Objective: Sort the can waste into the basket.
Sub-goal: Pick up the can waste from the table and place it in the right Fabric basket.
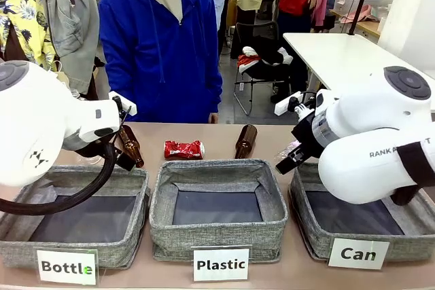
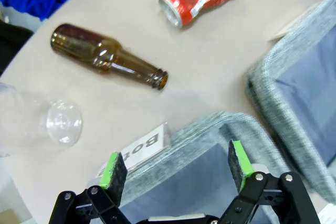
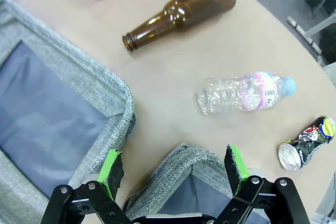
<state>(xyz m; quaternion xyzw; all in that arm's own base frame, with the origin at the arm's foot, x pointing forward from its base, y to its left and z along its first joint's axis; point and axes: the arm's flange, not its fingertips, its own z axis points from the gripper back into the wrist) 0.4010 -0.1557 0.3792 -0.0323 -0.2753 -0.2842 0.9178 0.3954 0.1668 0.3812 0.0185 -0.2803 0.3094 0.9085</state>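
Task looks barely begun: no can in the basket as far as I can see. My left gripper has its fingers spread wide, grasping nothing, over the far edge of the Bottle basket. My right gripper is likewise released and empty, over the far left corner of the Can basket; its floor looks bare, though my arm hides part of it.

The red can lies on its side on the table, just beyond the Plastic basket, between two brown bottles. The black can lies on the table beyond the Can basket, out to the right, past a clear plastic bottle.

Left to do, I judge: pick both cans and drop each in the Can basket. The black one looks nearer my right gripper.
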